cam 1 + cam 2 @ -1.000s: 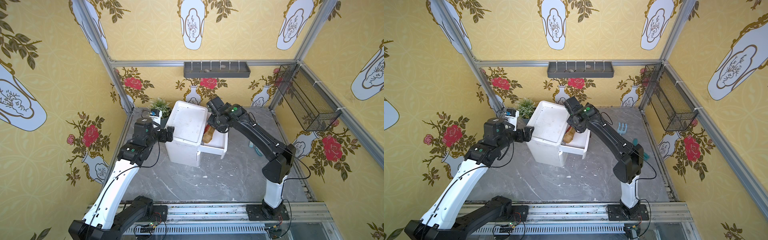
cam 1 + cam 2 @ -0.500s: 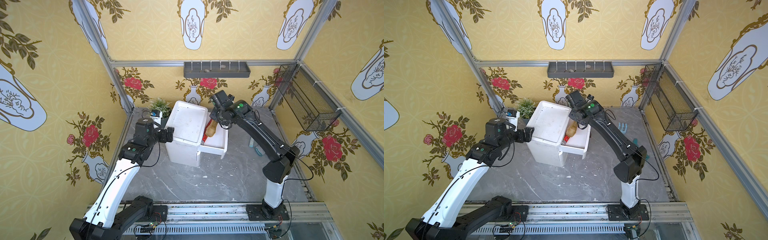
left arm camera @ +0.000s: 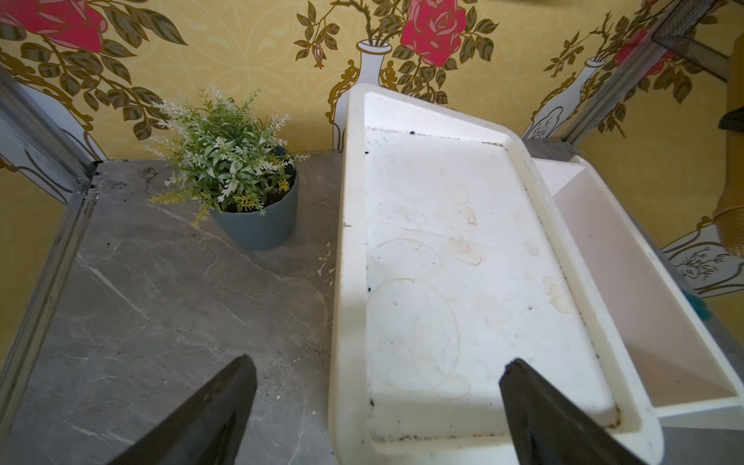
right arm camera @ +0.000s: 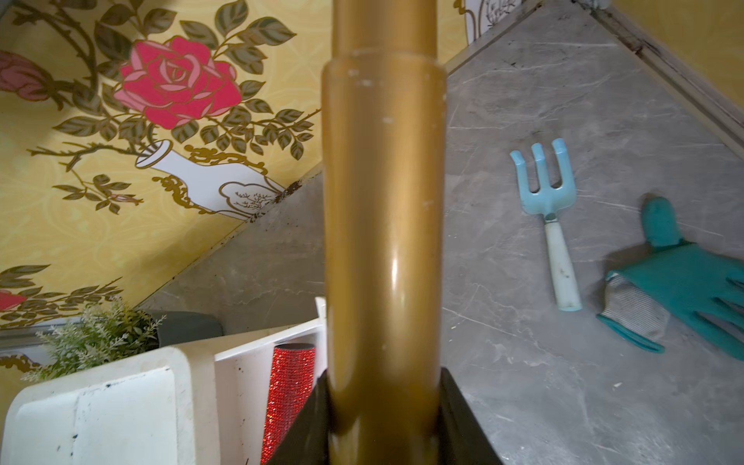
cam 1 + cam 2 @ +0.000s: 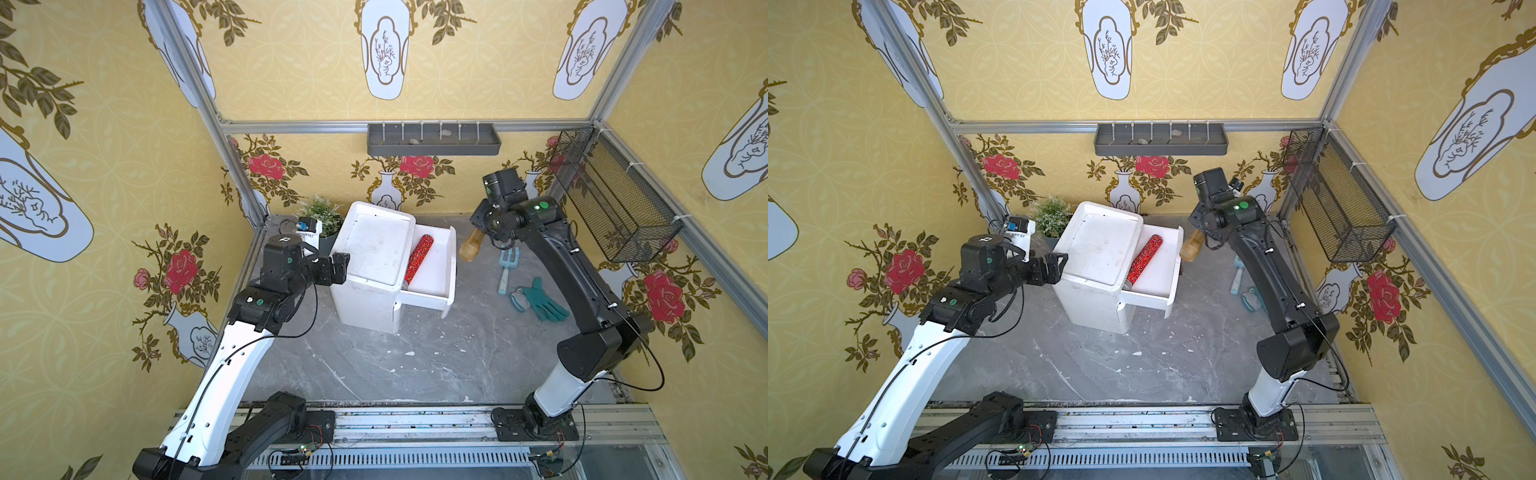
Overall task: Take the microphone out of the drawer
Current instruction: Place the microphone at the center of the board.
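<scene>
Right gripper [image 4: 384, 406] clamped on the gold microphone [image 5: 471, 248], apparently lifted clear of the drawer [image 5: 451, 266] just beside it; set-down remains; left gripper [image 3: 378, 370] spread wide, empty.

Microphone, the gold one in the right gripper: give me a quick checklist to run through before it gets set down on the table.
1. Grip: the right gripper is clamped on the microphone handle. Ok.
2. Clear of the drawer: in both top views the microphone hangs outside the front wall, close beside it. Ok.
3. Landing spot: there is bare table between the drawer and the fork; the glove lies beyond. Ok.
4. Left gripper: open, holding nothing, at the cabinet edge. Ok.
5. Height above the table: still high.
</scene>
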Controlling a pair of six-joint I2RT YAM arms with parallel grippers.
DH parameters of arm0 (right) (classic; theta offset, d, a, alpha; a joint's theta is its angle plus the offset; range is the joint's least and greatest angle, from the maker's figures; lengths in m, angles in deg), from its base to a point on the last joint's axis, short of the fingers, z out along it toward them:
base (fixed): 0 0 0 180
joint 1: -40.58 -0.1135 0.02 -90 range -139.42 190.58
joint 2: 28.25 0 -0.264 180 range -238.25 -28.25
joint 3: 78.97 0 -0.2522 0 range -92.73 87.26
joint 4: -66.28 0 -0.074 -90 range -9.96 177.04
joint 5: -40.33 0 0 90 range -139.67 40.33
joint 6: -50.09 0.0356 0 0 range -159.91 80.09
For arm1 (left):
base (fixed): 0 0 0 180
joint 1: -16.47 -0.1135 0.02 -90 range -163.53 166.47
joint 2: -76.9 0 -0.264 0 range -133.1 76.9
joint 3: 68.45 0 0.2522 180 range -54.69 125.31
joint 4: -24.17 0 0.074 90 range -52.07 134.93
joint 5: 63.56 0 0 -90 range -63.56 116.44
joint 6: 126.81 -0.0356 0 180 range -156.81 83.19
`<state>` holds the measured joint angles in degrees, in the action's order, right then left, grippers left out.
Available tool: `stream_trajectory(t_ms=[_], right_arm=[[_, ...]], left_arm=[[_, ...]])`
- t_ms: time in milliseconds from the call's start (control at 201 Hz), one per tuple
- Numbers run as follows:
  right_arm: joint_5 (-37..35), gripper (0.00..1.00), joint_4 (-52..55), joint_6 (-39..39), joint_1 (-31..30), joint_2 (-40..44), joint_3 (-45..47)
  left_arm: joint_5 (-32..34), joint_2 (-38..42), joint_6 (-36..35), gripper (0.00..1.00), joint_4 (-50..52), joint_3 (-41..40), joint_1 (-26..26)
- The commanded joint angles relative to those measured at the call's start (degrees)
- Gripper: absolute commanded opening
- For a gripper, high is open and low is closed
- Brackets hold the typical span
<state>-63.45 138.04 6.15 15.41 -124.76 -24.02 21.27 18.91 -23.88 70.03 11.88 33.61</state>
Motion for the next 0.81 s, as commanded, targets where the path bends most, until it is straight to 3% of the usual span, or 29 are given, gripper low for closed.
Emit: stream_trajectory(t_ms=[0, 194, 299, 617, 802], right_arm=[[3.6, 0.13, -3.7, -3.2, 3.9, 3.0, 3.8], [10.1, 0.13, -7.2, -7.2, 11.8, 7.7, 12.5], [13.6, 0.13, -9.5, -9.1, 15.2, 9.5, 18.1], [22.6, 0.13, -18.3, -10.6, 16.6, 7.2, 33.6], [23.3, 0.14, -22.3, -13.2, 14.3, 2.4, 37.0]], left_arm=[[-6.1, 0.0, 3.3, 1.0, 0.7, 1.5, 0.0], [-15.8, -1.8, 9.4, 1.0, 0.9, 4.3, 0.1], [-17.0, -2.2, 12.6, 1.0, -0.7, 4.1, 0.9], [-9.8, -2.6, 14.1, 1.0, -3.1, 3.7, 6.5], [-7.2, -2.4, 13.6, 1.0, -2.8, 3.0, 7.5]])
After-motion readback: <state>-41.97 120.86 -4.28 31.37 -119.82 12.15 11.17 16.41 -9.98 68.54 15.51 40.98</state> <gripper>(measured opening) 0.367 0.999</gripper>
